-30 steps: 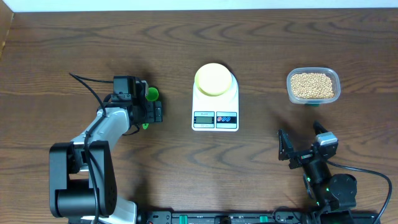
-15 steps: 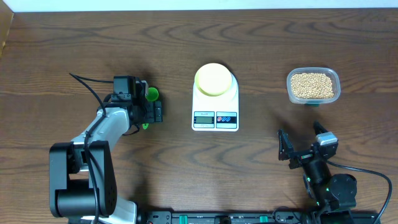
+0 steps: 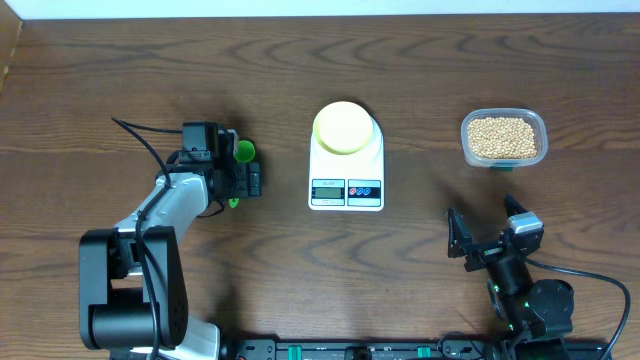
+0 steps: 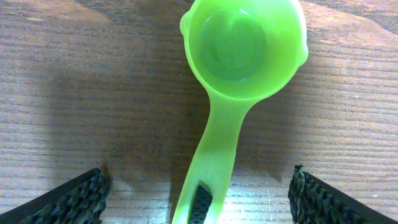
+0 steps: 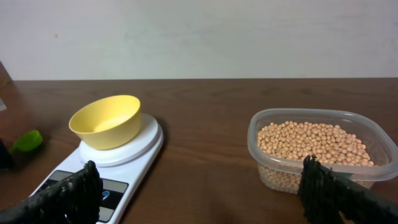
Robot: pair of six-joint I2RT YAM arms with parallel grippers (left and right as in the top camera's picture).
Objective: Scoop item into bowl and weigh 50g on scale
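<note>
1. The table [image 3: 100, 60] is dark brown with wavy wood grain.
2. The scale [image 3: 345, 168] is white with a grey display.
3. The bowl [image 3: 342, 127] is pale yellow.
4. The beans [image 3: 501, 137] are tan-beige, in a clear tub [image 3: 541, 122].
5. The scoop [image 4: 239, 43] is bright translucent green.
6. The left tool [image 4: 200, 202] has black, cross-hatched fingers [image 4: 68, 202].

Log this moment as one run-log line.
scoop: empty, on table | left gripper: open astride its handle | right gripper: open, holding nothing | bowl: empty, on scale | beans: in tub
</note>
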